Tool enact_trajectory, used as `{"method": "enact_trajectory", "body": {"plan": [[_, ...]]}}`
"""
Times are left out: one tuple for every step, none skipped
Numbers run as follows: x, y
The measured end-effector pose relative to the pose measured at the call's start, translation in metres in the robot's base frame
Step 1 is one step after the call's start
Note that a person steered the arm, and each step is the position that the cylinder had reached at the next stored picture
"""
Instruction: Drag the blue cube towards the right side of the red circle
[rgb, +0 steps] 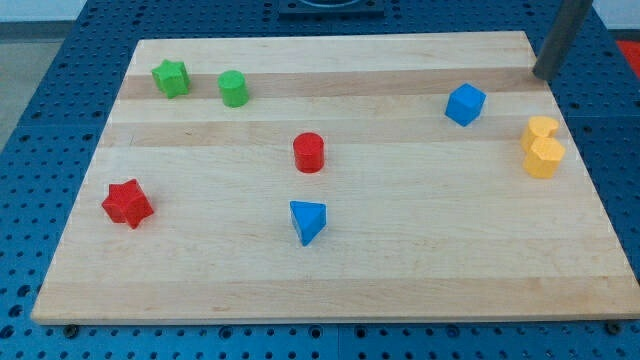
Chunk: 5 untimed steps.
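The blue cube (465, 104) sits on the wooden board at the view's upper right. The red circle, a short red cylinder (309, 152), stands near the board's middle, well to the left of the cube. My tip (541, 76) is the lower end of the dark rod at the view's top right, close to the board's right edge. It is to the right of and slightly above the blue cube, apart from it.
A yellow heart-like block (542, 147) lies at the right, below my tip. A blue triangular block (308, 221) lies below the red cylinder. A red star (127, 203) is at the left. A green star (171, 77) and a green cylinder (234, 88) are at the upper left.
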<state>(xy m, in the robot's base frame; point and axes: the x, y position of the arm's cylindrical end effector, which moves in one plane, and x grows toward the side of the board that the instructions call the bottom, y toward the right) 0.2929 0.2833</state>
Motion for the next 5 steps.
{"method": "enact_trajectory", "body": {"plan": [[0.030,-0.042],[0.045,-0.095],[0.046,-0.189],[0.069,-0.226],[0.047,-0.194]]}}
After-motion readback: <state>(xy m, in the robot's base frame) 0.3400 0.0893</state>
